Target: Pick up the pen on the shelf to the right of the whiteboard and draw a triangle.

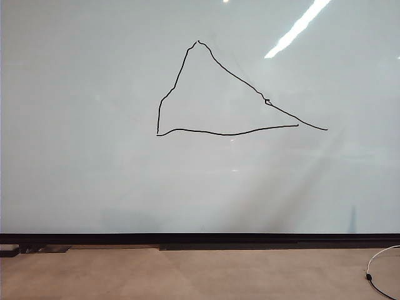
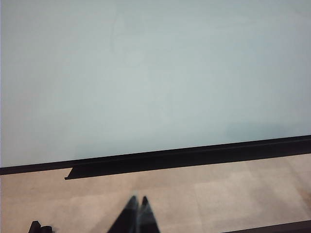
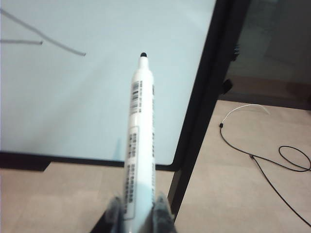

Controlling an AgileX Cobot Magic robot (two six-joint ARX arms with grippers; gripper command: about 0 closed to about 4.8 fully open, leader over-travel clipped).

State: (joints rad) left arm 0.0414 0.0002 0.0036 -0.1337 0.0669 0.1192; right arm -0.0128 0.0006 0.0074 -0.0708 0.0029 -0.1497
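Observation:
A wobbly black triangle [image 1: 219, 94] is drawn on the large pale whiteboard [image 1: 94, 156], its right side overshooting the base corner. In the right wrist view my right gripper [image 3: 139, 206] is shut on the pen [image 3: 141, 141], a slim white marker with dark print on the barrel. Its dark tip points toward the whiteboard [image 3: 73, 107] and stands off it, to the right of the line ends of the triangle [image 3: 53, 44]. My left gripper [image 2: 138, 200] hangs shut and empty over the floor, short of the whiteboard [image 2: 146, 73]. Neither gripper shows in the exterior view. The shelf is out of view.
A black strip [image 1: 200, 238] runs along the board's lower edge, above the beige floor [image 1: 187, 275]. The board's black right edge [image 3: 204, 97] stands close beside the pen. White and black cables [image 3: 252, 155] lie on the floor to the right, and a cable [image 1: 378, 269] shows at the exterior view's corner.

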